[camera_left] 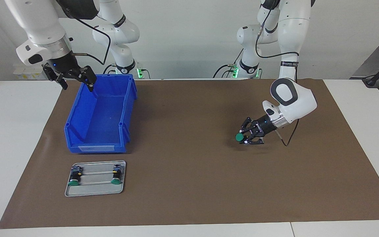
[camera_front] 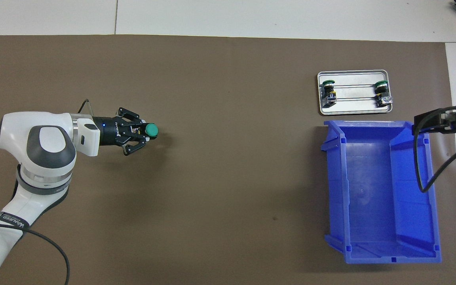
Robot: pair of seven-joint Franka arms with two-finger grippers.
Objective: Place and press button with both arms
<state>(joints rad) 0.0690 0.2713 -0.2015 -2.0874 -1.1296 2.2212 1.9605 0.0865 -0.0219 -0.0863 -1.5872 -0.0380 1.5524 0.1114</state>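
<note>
Brown paper covers the white counter point(camera_left: 18, 138), and low over its bare stretch toward the left arm's end the left claw point(camera_left: 248, 136) is clamped on a green-capped button point(camera_left: 240, 137), held sideways with the cap pointing toward the middle. Placing looks to be the step in hand; next, I judge, the button must be stood cap-up so the other arm can press it. The right claw point(camera_left: 74, 79), fingers apart, waits over the blue bin's point(camera_left: 123, 108) rim. Two more buttons point(camera_left: 74, 179) lie in a metal tray point(camera_left: 94, 192) (bodies hard to make out). The held button's body is hidden between the fingers.
</note>
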